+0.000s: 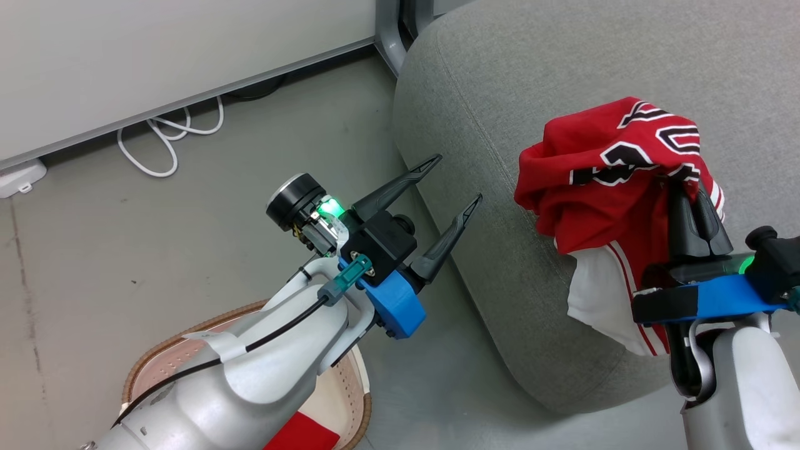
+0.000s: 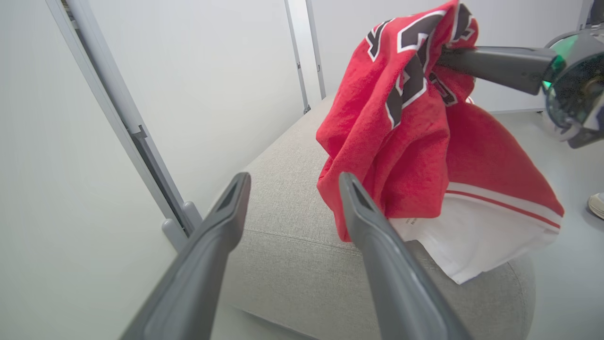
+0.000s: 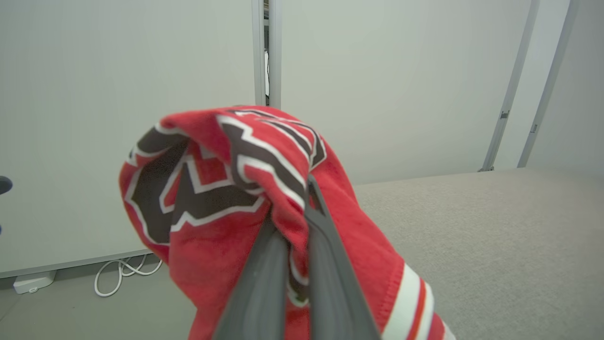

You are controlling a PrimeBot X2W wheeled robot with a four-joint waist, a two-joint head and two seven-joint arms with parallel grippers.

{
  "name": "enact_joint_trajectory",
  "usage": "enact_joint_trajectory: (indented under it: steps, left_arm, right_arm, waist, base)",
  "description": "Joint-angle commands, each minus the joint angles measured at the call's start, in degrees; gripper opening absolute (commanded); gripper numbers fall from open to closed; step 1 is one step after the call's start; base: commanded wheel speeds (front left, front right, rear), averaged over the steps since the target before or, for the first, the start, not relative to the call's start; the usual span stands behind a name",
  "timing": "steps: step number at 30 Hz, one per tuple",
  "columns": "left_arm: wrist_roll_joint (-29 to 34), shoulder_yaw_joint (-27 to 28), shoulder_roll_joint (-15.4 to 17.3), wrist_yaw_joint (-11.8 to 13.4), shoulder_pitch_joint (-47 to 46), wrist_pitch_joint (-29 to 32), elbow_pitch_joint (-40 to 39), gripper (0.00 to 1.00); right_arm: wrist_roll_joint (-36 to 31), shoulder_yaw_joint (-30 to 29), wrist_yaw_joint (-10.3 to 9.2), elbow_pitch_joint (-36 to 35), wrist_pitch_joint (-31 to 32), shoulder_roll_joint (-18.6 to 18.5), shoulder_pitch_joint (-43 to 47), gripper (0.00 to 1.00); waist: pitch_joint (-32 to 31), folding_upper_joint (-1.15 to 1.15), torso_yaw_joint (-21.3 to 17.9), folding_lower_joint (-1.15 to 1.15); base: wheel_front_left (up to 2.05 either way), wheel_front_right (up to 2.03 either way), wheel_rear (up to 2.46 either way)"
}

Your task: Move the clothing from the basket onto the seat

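A red garment (image 1: pixel 612 181) with dark, white-edged lettering and a white striped hem hangs bunched over the near edge of the light grey seat (image 1: pixel 500 94). My right gripper (image 1: pixel 687 187) is shut on its upper folds. In the right wrist view the garment (image 3: pixel 212 198) drapes over the closed gripper (image 3: pixel 290 222). My left gripper (image 1: pixel 458 178) stands open and empty, left of the garment, just off the seat's edge. The left wrist view shows the garment (image 2: pixel 410 141) beyond the open gripper (image 2: pixel 295 179). The cream basket (image 1: pixel 187 334) sits at the bottom left under my left arm, with more red clothing (image 1: pixel 306 434) inside.
A white cable (image 1: pixel 165 134) loops on the grey floor along the white wall panel (image 1: pixel 156 50). A grey metal post (image 1: pixel 390 37) stands at the seat's far corner. A white box (image 1: pixel 19 178) lies at the wall's foot. A pale shoe (image 2: pixel 597 205) shows at the left wrist view's right edge.
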Motion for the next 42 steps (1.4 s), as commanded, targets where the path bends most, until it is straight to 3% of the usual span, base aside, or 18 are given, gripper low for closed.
enact_joint_trajectory:
  steps: [1, 15, 26, 35, 42]
  left_arm:
    - [0.30, -0.09, 0.24, 0.02, -0.03, -0.19, 0.02, 1.00]
    - [0.45, -0.05, 0.71, 0.17, -1.60, -0.27, -0.30, 1.00]
    - [1.86, -0.03, 2.19, 0.46, -5.90, 1.18, -2.14, 1.00]
    - [4.52, 1.03, 4.40, 0.95, -13.67, 4.06, -6.43, 1.00]
    - [5.93, 1.69, 6.12, 1.55, -17.12, 4.45, -8.40, 1.00]
  right_arm:
    - [0.26, -0.23, 0.03, -0.64, -0.21, 0.11, 0.89, 0.00]
    - [1.68, -1.42, 0.03, -2.46, -0.21, 0.15, 0.16, 0.00]
    - [-0.55, -6.70, 0.03, -6.24, -0.21, -0.54, -12.79, 0.00]
    - [0.05, -17.37, 0.03, -8.65, -0.20, -7.77, -28.87, 0.00]
    - [0.28, -22.50, 0.03, -2.93, -0.20, -15.20, -37.28, 0.00]
  waist:
    - [0.48, 0.00, -0.64, 0.00]
    - [2.29, 0.00, -0.27, 0.00]
    - [10.64, 0.00, 1.77, 0.00]
    - [25.07, 0.00, 5.15, 0.00]
    - [31.96, 0.00, 6.41, 0.00]
  base:
    - [0.00, 0.00, 0.00]
    - [0.00, 0.00, 0.00]
    - [0.00, 0.00, 0.00]
    - [0.00, 0.00, 0.00]
    - [0.00, 0.00, 0.00]
